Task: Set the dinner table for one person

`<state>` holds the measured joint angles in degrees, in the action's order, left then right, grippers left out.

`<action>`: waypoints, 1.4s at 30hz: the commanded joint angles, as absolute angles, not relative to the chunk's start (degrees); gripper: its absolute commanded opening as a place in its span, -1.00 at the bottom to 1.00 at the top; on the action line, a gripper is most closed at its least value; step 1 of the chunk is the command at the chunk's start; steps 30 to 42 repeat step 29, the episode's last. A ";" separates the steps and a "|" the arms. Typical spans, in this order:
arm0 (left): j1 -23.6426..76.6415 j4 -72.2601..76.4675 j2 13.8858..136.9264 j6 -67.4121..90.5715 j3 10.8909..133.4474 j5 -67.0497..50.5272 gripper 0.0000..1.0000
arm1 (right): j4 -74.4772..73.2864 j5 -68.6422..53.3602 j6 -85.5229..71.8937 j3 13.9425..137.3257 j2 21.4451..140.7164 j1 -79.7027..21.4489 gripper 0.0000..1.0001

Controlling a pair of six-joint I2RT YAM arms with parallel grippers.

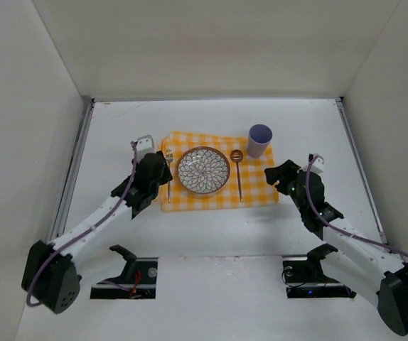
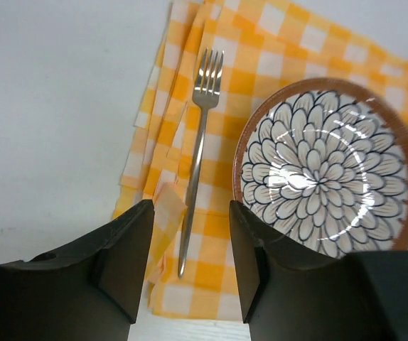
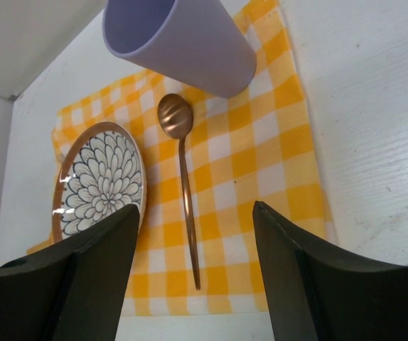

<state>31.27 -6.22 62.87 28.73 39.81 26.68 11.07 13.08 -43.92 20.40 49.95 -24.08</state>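
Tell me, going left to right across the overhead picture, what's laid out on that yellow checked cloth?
On the checked cloth, which lies on the dinner table: fork → flower-patterned plate → copper spoon → lilac cup, which stands at the cloth's far right corner.

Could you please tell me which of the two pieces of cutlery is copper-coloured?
The spoon, right of the plate; the fork on the left is silver.
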 commanded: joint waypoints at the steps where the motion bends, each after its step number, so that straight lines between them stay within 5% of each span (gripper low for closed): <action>1: 29.05 -12.91 54.43 35.85 35.26 27.86 -0.10 | 14.24 14.15 -43.86 19.95 49.22 -24.30 0.37; 3: 25.55 -15.89 48.54 39.36 32.10 27.69 -0.07 | 14.24 14.41 -43.86 20.04 50.01 -24.30 0.22; 6: 19.22 -20.11 42.82 43.93 28.23 26.81 -0.03 | 14.24 14.68 -44.30 20.04 50.54 -24.30 -0.36; 8: 16.05 -22.23 41.84 46.48 26.38 25.67 0.00 | 14.15 14.85 -44.91 19.60 50.28 -23.77 -0.50; 11: 13.14 -22.15 42.19 48.51 23.91 23.91 0.02 | 14.24 15.73 -45.26 18.81 48.87 -22.98 -0.40; 14: 12.00 -19.87 43.33 50.53 22.59 22.33 0.03 | 14.85 17.05 -45.35 18.46 49.39 -22.89 0.04; 17: 11.64 -16.80 44.03 50.80 22.15 21.01 0.03 | 15.21 16.79 -45.18 19.07 51.67 -23.24 0.24; 42: 10.15 -14.68 42.62 49.49 21.09 21.18 -0.01 | 16.44 17.05 -44.91 19.42 54.23 -23.60 0.31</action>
